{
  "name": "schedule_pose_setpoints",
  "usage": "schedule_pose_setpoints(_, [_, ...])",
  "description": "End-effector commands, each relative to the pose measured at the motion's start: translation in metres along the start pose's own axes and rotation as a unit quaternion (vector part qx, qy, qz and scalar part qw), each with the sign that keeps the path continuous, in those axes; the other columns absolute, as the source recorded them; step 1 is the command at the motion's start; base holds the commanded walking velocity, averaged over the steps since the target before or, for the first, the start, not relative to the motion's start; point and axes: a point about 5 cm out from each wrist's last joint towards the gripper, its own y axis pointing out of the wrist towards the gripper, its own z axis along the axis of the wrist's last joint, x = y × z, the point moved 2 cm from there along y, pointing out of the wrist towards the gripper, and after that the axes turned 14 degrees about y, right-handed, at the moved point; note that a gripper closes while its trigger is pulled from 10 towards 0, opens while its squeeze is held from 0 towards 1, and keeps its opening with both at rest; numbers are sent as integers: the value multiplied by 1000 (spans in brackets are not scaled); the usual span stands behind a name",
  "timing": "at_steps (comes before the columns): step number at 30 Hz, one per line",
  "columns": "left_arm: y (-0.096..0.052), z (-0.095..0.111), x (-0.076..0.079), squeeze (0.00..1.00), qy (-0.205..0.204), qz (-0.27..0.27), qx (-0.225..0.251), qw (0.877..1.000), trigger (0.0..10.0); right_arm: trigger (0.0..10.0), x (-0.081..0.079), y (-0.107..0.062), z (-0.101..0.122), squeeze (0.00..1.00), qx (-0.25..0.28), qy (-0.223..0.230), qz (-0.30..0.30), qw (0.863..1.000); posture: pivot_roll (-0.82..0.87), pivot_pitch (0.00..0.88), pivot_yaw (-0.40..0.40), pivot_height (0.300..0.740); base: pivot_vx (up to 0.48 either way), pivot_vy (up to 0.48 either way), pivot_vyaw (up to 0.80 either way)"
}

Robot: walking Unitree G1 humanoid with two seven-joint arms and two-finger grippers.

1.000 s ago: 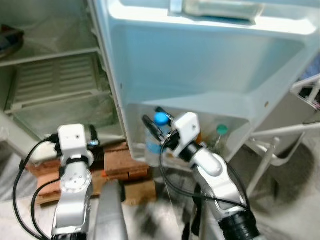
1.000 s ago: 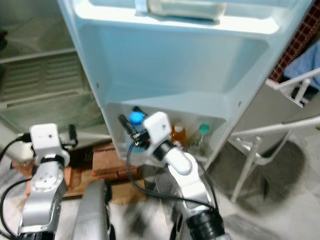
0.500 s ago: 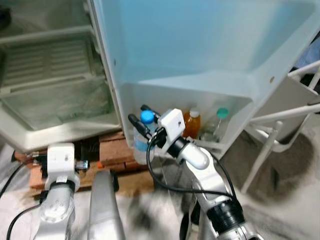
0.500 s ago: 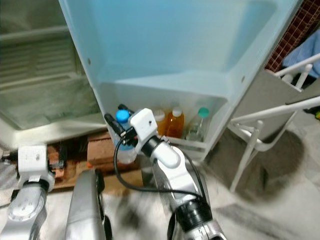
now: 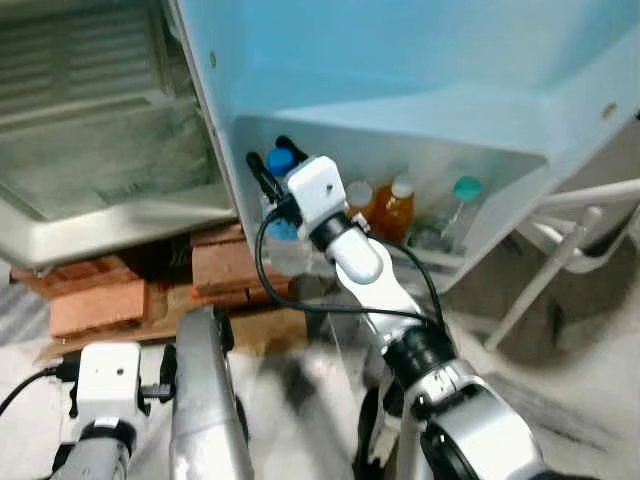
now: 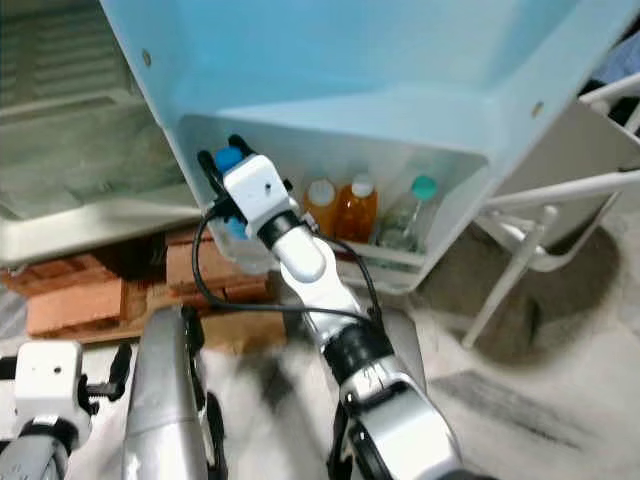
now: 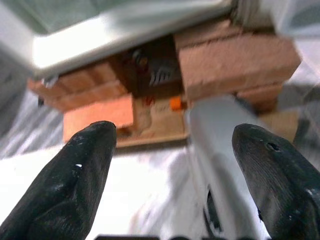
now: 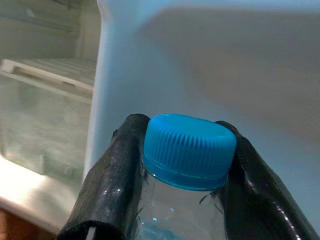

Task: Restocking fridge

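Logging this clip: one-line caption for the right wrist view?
Right tool shut on clear plastic bottle with blue cap, beside pale blue fridge door.

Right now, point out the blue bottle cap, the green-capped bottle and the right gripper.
blue bottle cap (image 8: 189, 150): right wrist view, ribbed side of the cap.
green-capped bottle (image 5: 466, 188): left eye view, its green cap.
right gripper (image 8: 180, 165): right wrist view, midway between fingers clamped at the bottle's neck.

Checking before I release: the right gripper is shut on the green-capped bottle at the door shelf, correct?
Not quite. The right gripper is shut on the blue-capped bottle, as the right wrist view shows. The green-capped bottle stands untouched further along the door shelf.
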Motion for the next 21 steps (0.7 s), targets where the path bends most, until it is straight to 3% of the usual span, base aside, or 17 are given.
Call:
schedule_pose_setpoints(1, [-6,-1,-1,0,5,-3,-7,1000,10000,10000,11,9,25,0,63,-39,-19,997,312,328,-44,461,0,0,0])
schedule_pose_setpoints(5, [-10,0,-3,0,8,-2,-10,1000,10000,10000,5,18,60,0,136,-62,1,989,310,334,-42,461,0,0,0])
schedule_pose_setpoints(9, [-9,1,-2,0,12,-5,-15,1000,10000,10000,0,16,79,0,178,-67,9,982,304,334,-41,461,0,0,0])
schedule_pose_setpoints(12, [-7,2,-2,0,13,-6,-16,1000,10000,10000,-11,4,84,0,190,-65,33,979,294,331,-38,461,0,0,0])
schedule_pose_setpoints(16, [-5,2,-2,0,13,-8,-17,1000,10000,10000,-14,-5,84,0,185,-62,39,980,284,328,-36,461,0,0,0])
schedule_pose_setpoints(20, [0,2,-2,0,17,-11,-17,1000,10000,10000,-13,-21,89,0,193,-76,28,978,269,317,-31,461,0,0,0])
schedule_pose_setpoints(21, [2,2,-3,0,17,-10,-17,1000,10000,10000,-15,-27,89,0,199,-101,28,974,267,314,-28,461,0,0,0])
